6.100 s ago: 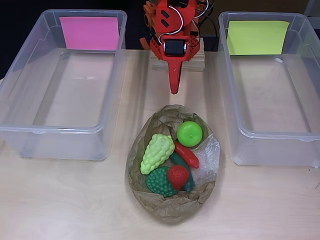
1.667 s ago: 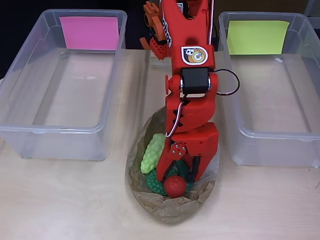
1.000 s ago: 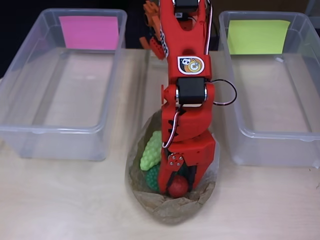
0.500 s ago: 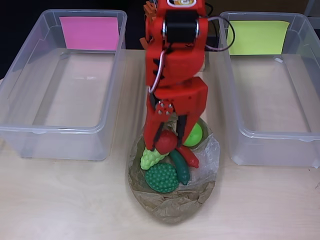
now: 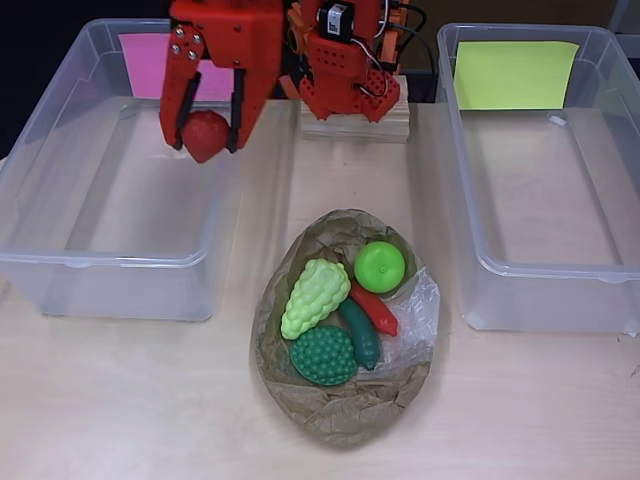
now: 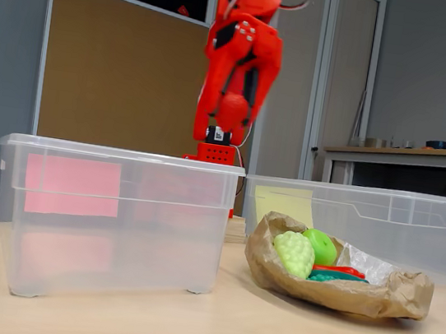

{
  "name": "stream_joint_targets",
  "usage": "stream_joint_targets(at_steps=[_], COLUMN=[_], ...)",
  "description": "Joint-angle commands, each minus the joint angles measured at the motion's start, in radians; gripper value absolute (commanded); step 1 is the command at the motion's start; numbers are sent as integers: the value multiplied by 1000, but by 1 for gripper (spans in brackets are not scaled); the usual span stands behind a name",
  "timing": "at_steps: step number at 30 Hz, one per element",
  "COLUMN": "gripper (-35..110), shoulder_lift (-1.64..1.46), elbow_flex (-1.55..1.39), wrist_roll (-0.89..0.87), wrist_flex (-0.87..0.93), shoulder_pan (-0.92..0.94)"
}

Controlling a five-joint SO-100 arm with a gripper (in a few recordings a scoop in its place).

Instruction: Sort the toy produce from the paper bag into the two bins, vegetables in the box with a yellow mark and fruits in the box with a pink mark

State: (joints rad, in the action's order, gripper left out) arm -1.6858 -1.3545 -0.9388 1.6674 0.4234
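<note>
Fingers (image 5: 207, 125) of the red arm grip a red toy fruit (image 5: 206, 135) between them, held high above the clear bin with the pink mark (image 5: 60, 262).

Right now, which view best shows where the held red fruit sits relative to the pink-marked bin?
The overhead view: the red fruit sits between the gripper fingers, over the pink-marked bin near its right wall. The fixed view shows the fruit held well above that bin's rim, but not its depth across the bin.
</note>
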Motion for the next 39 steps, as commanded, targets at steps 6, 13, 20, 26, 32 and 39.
stream_joint_targets(at_steps=[6,13,20,26,32,39], gripper=[22,23,27,30,34,32], shoulder_lift=[-127,-175,-144,-51,78,-60], elbow_flex=[-178,-448,-644,-741,-746,-706], wrist_roll=[61,37,21,15,17,60], wrist_flex=[-63,-268,-437,-574,-658,-558], shoulder_pan=[339,502,603,644,637,572])
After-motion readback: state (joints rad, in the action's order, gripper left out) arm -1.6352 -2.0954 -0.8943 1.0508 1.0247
